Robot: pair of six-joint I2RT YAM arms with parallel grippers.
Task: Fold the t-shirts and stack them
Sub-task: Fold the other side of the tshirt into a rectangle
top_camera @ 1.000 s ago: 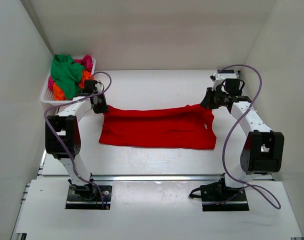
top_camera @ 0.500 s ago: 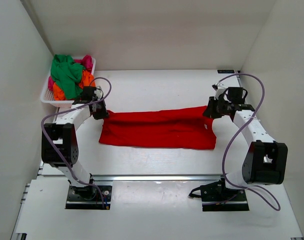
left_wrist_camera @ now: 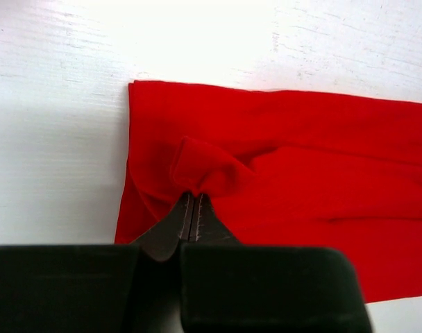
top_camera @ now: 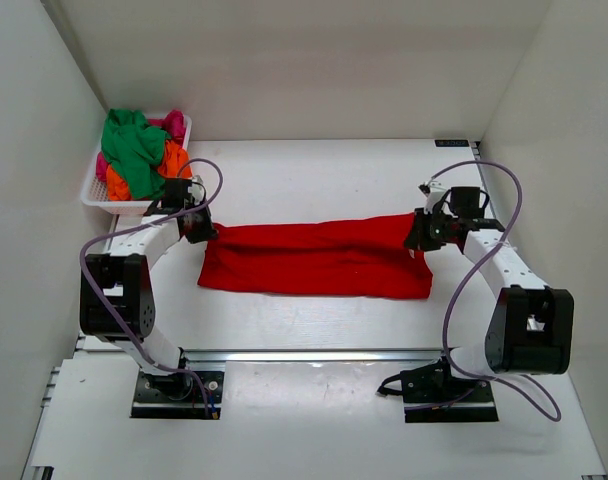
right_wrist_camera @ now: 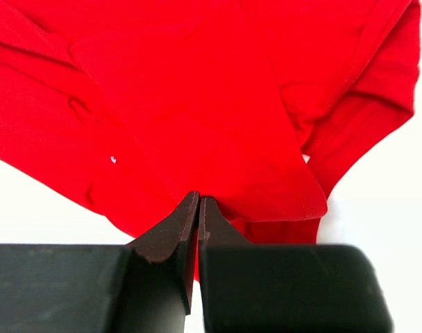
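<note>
Lying stretched across mid-frame on the worktop (top_camera: 314,170), red t-shirt (top_camera: 319,258), left hand (left_wrist_camera: 195,199) and right hand (right_wrist_camera: 198,199) each pinched tight on an end, tips half-buried in cloth, other t-shirts (top_camera: 134,150) heaped upper left, tangled

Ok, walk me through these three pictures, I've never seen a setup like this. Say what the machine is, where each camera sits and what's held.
Two robot arms are bolted to a white table. The wide picture looks down from above; the two close-ups come from a camera on each wrist. A red t-shirt lies spread on the table. The left gripper and right gripper are each shut on one end of it. A white basket in the far left corner holds more shirts.
</note>
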